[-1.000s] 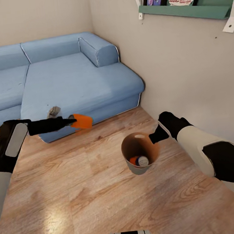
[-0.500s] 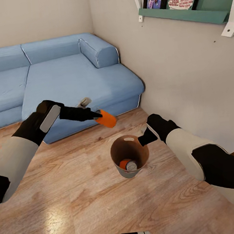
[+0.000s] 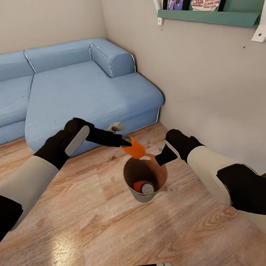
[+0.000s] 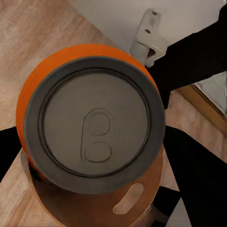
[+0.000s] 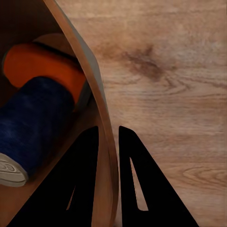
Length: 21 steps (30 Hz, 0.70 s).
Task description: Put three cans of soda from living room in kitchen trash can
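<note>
My left gripper (image 3: pixel 127 141) is shut on an orange can of soda (image 3: pixel 134 148), tilted just over the far rim of the tash can (image 3: pixel 133 193). In the left wrist view the can's silvery top (image 4: pixel 94 137) faces the camera, with the bucket's handle cut-out (image 4: pixel 127 198) below it. My right gripper (image 3: pixel 162 157) is shut on the bucket's rim and holds it over the wood floor; its fingers (image 5: pixel 85 161) pinch the wall (image 5: pixel 101 118). Two other cans, one orange and one dark blue (image 5: pixel 38 113), lie on their sides inside the bucket.
The blue corner sofa (image 3: pixel 75 90) stands close behind my left arm. A pale wall (image 3: pixel 210 88) with a green shelf (image 3: pixel 215 16) runs along the right. Warm wood floor (image 3: pixel 98 235) stretches out in front of me.
My left gripper has carried the orange can to the right, from in front of the sofa to above the bucket's rim. The bucket in my right gripper has shifted a little left.
</note>
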{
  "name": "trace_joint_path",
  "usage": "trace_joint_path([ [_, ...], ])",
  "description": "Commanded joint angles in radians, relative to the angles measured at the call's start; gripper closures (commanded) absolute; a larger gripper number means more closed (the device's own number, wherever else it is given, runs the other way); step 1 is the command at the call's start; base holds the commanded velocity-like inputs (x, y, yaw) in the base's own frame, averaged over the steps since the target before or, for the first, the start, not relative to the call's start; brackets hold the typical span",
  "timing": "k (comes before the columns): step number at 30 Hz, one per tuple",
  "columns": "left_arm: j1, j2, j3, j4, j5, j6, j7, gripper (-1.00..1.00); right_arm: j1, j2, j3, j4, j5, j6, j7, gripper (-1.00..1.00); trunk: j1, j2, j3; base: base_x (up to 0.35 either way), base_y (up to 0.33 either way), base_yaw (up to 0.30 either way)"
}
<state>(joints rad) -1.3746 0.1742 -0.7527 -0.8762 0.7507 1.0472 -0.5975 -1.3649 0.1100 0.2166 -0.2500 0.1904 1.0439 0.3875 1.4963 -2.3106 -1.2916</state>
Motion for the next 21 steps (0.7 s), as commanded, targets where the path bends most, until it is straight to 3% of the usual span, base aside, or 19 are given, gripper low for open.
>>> trace_joint_path([
  [1,0.0,0.0,-0.003,-0.013,-0.005,0.0,0.0,1.0,0.0,0.0,-0.006,0.0,-0.022,0.003,0.004,1.0,0.0,0.0,0.0,0.0,0.0,0.0],
  [6,0.001,0.001,-0.01,-0.033,-0.004,0.0,-0.001,1.0,0.0,0.0,-0.006,0.001,-0.022,0.003,0.003,1.0,0.0,0.0,0.0,0.0,0.0,0.0],
  [10,0.0,0.0,-0.063,-0.035,-0.005,0.0,-0.001,1.0,0.0,0.0,-0.006,0.0,-0.022,0.003,0.003,1.0,0.0,0.0,0.0,0.0,0.0,0.0],
  [14,0.0,-0.001,-0.086,-0.025,-0.006,0.0,-0.001,1.0,0.0,0.0,-0.006,0.0,-0.022,0.003,0.002,1.0,0.0,0.0,0.0,0.0,0.0,0.0],
  [17,0.001,-0.001,-0.126,-0.018,-0.007,0.0,-0.001,1.0,0.0,0.0,-0.006,-0.001,-0.023,0.003,0.002,1.0,0.0,0.0,0.0,0.0,0.0,0.0],
  [21,0.002,-0.01,-0.142,-0.015,-0.007,0.0,0.001,1.0,0.0,0.002,-0.006,-0.002,-0.023,0.003,0.002,1.0,0.0,0.0,0.0,0.0,0.0,0.0],
])
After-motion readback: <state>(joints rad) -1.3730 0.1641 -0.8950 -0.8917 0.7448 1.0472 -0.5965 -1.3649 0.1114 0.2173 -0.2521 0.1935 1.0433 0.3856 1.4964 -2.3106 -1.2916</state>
